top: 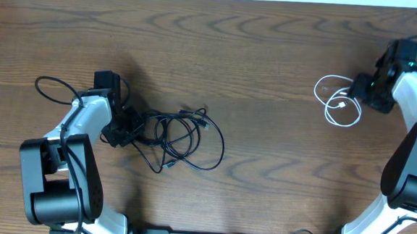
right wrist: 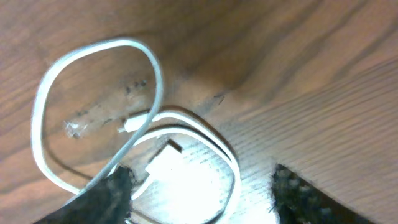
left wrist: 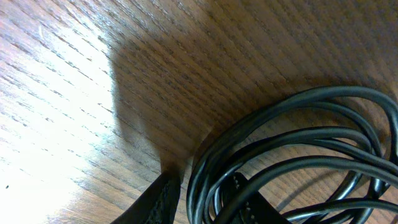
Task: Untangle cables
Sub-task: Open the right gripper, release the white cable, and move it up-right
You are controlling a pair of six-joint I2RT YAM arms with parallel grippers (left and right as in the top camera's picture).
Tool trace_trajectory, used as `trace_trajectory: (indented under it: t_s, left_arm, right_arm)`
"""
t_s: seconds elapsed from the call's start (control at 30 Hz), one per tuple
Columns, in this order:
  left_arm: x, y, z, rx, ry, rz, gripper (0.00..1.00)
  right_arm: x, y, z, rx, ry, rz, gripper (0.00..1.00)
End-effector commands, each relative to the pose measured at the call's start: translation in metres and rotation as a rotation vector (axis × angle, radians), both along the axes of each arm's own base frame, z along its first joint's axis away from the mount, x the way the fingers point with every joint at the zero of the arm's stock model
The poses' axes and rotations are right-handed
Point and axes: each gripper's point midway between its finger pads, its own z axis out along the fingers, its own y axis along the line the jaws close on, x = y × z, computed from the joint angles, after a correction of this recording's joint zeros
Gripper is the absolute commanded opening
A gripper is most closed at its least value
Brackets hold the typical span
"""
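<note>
While the right tool (top: 365,89) stands released over the white cable (top: 340,105) on the right side of the counter (top: 271,48), the left tool (top: 120,132) seemingly clamps the left edge of the black cable bundle (top: 182,133), which sprawls rightward from it.

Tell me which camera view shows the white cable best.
The right wrist view: the white cable fills the frame, its loops and a plug end clear. The overhead view shows it whole but small, coiled by the right gripper. The left wrist view shows only black cables, none of it.
</note>
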Motion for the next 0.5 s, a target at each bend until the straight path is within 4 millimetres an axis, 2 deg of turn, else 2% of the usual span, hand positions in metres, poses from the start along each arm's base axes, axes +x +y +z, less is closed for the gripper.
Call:
trace_trajectory:
  t_s: [0.0,0.1,0.2,0.37,0.47]
  left_arm:
    - [-0.022,0.011,-0.02,0.052,0.088,0.023,0.3]
    - [-0.021,0.011,-0.02,0.053,0.085,0.023,0.3]
    - [-0.021,0.011,-0.02,0.053,0.085,0.023,0.3]
    - [-0.022,0.011,-0.022,0.053,0.085,0.023,0.3]
    - [-0.023,0.011,-0.022,0.052,0.088,0.023,0.3]
  right_arm:
    - [0.005,-0.005,0.023,-0.032,-0.001,0.017,0.77]
    - [0.0,0.005,0.032,0.003,0.032,0.023,0.8]
    - [-0.007,0.015,0.03,0.023,0.065,0.042,0.82]
    - [-0.02,0.02,0.02,0.016,0.12,0.052,0.88]
    - [-0.025,0.02,0.008,0.015,0.132,0.05,0.87]
